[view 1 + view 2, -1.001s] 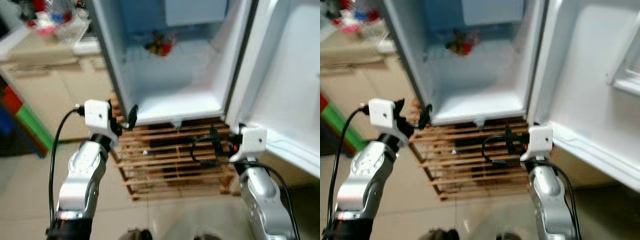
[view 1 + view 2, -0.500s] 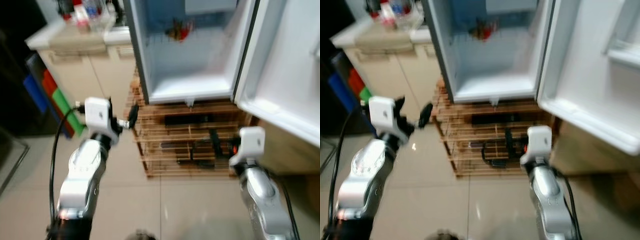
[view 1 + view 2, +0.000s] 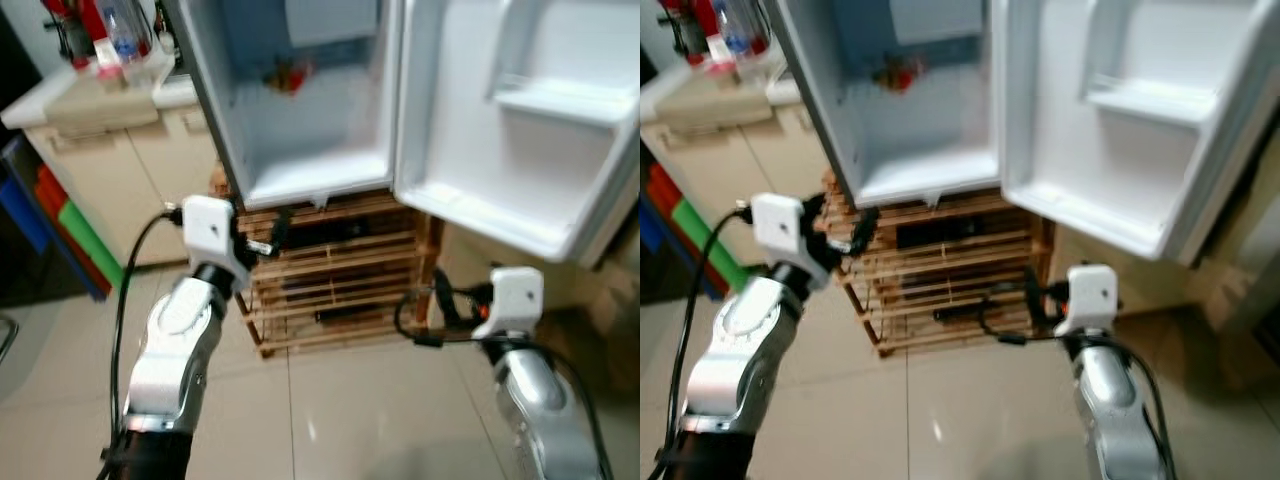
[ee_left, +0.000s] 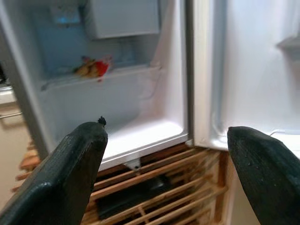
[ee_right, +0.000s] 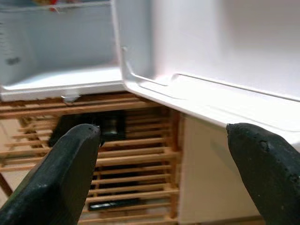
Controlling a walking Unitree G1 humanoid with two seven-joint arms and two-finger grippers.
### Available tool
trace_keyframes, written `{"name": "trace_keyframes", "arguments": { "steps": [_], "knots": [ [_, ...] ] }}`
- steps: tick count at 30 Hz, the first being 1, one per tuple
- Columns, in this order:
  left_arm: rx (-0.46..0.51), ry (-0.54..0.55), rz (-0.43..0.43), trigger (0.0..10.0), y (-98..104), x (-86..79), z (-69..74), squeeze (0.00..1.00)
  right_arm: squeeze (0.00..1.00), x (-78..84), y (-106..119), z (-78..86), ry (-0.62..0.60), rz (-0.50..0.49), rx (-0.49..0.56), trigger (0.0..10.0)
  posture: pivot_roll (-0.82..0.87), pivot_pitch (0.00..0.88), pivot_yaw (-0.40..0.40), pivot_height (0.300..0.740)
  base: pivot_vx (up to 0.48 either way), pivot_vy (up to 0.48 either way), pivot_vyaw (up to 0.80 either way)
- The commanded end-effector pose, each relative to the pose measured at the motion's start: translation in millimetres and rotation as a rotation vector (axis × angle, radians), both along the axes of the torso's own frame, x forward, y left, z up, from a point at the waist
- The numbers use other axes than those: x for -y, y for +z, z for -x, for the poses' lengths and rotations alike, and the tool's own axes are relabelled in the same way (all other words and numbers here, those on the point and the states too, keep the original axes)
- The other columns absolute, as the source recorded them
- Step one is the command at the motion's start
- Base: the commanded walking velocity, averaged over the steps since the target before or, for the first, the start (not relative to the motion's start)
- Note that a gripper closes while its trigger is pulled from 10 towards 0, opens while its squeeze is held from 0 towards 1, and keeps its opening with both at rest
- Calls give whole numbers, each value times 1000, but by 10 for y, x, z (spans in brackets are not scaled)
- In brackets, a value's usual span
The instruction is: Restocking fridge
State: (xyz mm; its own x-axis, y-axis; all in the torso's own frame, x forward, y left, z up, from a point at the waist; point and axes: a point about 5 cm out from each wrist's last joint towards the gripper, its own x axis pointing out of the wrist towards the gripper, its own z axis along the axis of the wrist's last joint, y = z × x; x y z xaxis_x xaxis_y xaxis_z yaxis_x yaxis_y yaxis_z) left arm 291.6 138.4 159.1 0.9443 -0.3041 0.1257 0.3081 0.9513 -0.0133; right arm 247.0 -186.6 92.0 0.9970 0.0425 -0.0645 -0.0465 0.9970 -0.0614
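The small white fridge [image 3: 300, 150] stands open on a wooden slatted rack [image 3: 335, 275]. Its door [image 3: 510, 140] swings out to the right, with bare door shelves. A red and yellow item [image 3: 288, 75] lies on the upper shelf inside, also visible as the item [image 4: 93, 68] in the left wrist view. My left gripper [image 3: 268, 238] is open in front of the rack's left corner, below the fridge's bottom edge, with nothing between its fingers [image 4: 70, 178]. Lower down, my right gripper [image 3: 428, 315] is open and holds nothing, under the open door, by the rack's right end.
A beige counter [image 3: 90, 105] with bottles [image 3: 105, 35] stands left of the fridge. Coloured bins [image 3: 55, 215] sit on the floor beside it. Tiled floor [image 3: 350, 410] lies between me and the rack. The door's lower edge [image 5: 211, 108] overhangs the right gripper.
The whole picture has shifted, so the camera moved: the fridge sits further left and more of the open door shows. Both arms keep about the same raised pose, grippers still open.
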Motion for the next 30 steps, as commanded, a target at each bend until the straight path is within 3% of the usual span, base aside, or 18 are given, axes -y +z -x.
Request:
{"name": "trace_keyframes", "arguments": {
  "steps": [1,6,8,9,10,11,14,18,21,22,24,25,26,27,28,29,30],
  "knots": [
    [-14,19,-13,10000,-26,-76,-11,0,0,-53,-14,22,18,-5,1,10000,-179,0,135,740,0,-454,0],
    [-18,11,-18,10000,-37,-66,-34,0,0,19,-147,76,10,31,-59,10000,-185,0,145,740,0,-452,0],
    [-71,15,-59,10000,-115,-66,-66,0,0,65,-290,83,32,90,-155,10000,-187,0,146,740,0,-454,0],
    [-94,16,-82,10000,-159,-57,-72,0,0,127,-363,78,5,143,-203,10000,-188,0,147,740,0,-461,0],
    [-123,28,-108,10000,-225,-47,-83,0,0,314,-436,41,-119,229,-257,10000,-188,0,147,740,0,0,0],
    [-123,28,-108,10000,-225,-47,-83,0,0,314,-436,41,-119,229,-257,10000,-188,0,147,740,0,0,0],
    [-125,29,-111,10000,-241,-44,-92,0,0,554,-408,-29,-281,344,-289,10000,-190,0,150,740,0,0,0],
    [-140,38,-127,10000,-280,-70,-95,0,0,665,-363,-92,-342,420,-285,10000,-188,0,149,740,0,0,0],
    [-190,69,-173,10000,-373,-136,-100,0,0,699,-187,-305,-356,543,-201,10000,-177,0,144,740,0,0,0],
    [-190,69,-173,10000,-373,-136,-100,0,0,699,-187,-305,-356,543,-201,10000,-177,0,144,740,0,0,0],
    [-210,64,-207,10000,-409,-135,-106,0,0,726,-57,-508,-382,572,-156,10000,-161,0,139,740,0,0,0],
    [-210,64,-207,10000,-409,-135,-106,0,0,726,-57,-508,-382,572,-156,10000,-161,0,139,740,0,0,0],
    [-353,27,-398,10000,-669,-154,-65,0,0,766,82,-687,-405,597,-119,10000,-145,0,134,740,0,0,0],
    [-429,13,-486,10000,-804,-187,-27,0,0,786,138,-747,-415,607,-105,10000,-145,0,134,740,0,0,0],
    [-429,13,-486,10000,-804,-187,-27,0,0,786,138,-747,-415,607,-105,10000,-145,0,134,740,0,0,0],
    [-516,-3,-521,10000,-934,-231,31,0,0,812,200,-807,-425,622,-92,10000,-132,0,130,740,0,0,0],
    [-593,-51,-495,10000,-1055,-262,110,0,0,857,300,-898,-442,646,-72,10000,-124,0,128,740,0,0,0]
  ]
}}
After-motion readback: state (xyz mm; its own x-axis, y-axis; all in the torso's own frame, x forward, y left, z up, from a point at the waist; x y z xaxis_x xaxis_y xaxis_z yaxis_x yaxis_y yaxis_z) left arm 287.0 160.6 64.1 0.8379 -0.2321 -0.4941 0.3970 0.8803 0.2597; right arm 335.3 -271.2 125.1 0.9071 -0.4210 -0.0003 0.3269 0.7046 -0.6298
